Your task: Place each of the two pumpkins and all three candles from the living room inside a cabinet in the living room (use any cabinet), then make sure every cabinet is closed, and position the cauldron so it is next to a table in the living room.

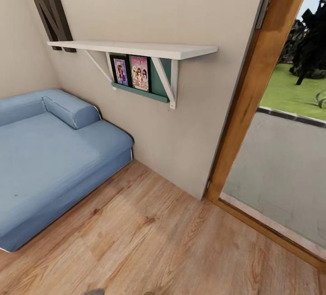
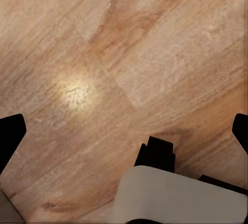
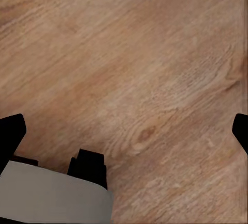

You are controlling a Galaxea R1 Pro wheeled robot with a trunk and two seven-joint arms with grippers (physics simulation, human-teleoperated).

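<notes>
Wood floor (image 2: 155, 53) beneath open end effectors.

Black fingertips (image 2: 10, 136) at each wrist view's edges; pale grey base (image 2: 175, 195) with black blocks.

The sofa (image 1: 50, 159) was blue, the floor (image 1: 172, 245) brown wood, the shelf (image 1: 136, 49) white, the wall (image 1: 181, 9) beige.

Blue sofa (image 1: 50, 159), wall shelf (image 1: 136, 49), wood floor (image 1: 158, 240).
</notes>
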